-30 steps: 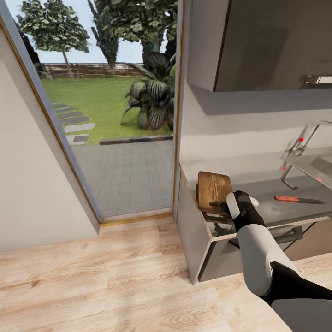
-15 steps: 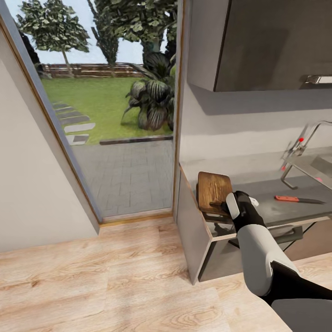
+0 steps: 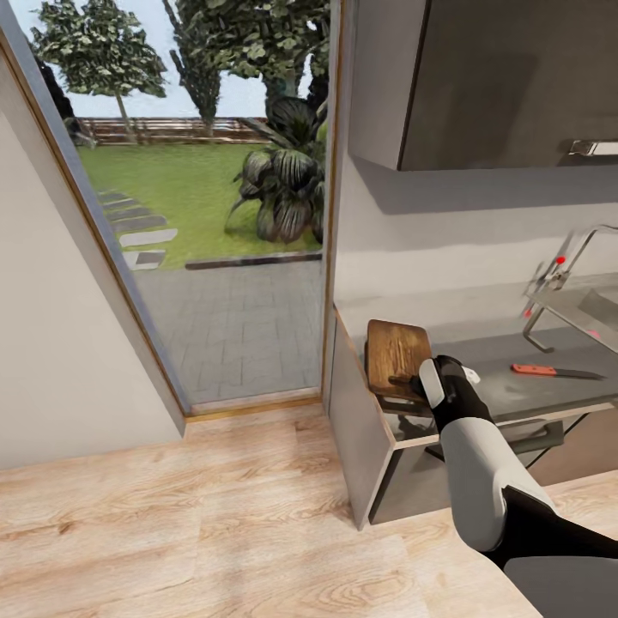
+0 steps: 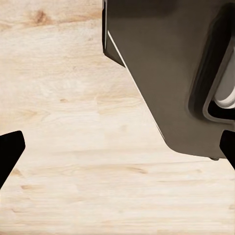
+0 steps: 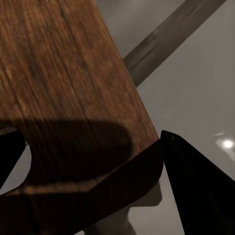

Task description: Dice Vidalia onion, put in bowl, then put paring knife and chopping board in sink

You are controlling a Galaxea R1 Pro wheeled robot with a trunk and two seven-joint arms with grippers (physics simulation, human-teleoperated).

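Note:
The dark-brown chopping board (image 3: 396,352) lies at the left end of the grey countertop (image 3: 506,356), its near end just short of the counter's front edge. My right gripper (image 3: 414,383) is shut on that near end. In the right wrist view the board (image 5: 68,88) sits between the black fingers (image 5: 196,186). The paring knife (image 3: 549,372), orange-red handle and dark blade, lies flat on the counter to the right of the arm. The sink (image 3: 601,309) and chrome tap (image 3: 558,266) are at the far right. My left gripper (image 4: 117,152) is open above the wooden floor. The bowl is out of view.
A small pink-red spot (image 3: 592,333) shows at the sink's rim; I cannot tell what it is. A grey wall cabinet (image 3: 481,77) hangs over the counter. A glass door (image 3: 215,215) on the left looks onto a garden. Light wooden floor (image 3: 215,532) spreads in front.
The board and my right gripper have edged very slightly to the left; everything else is the same.

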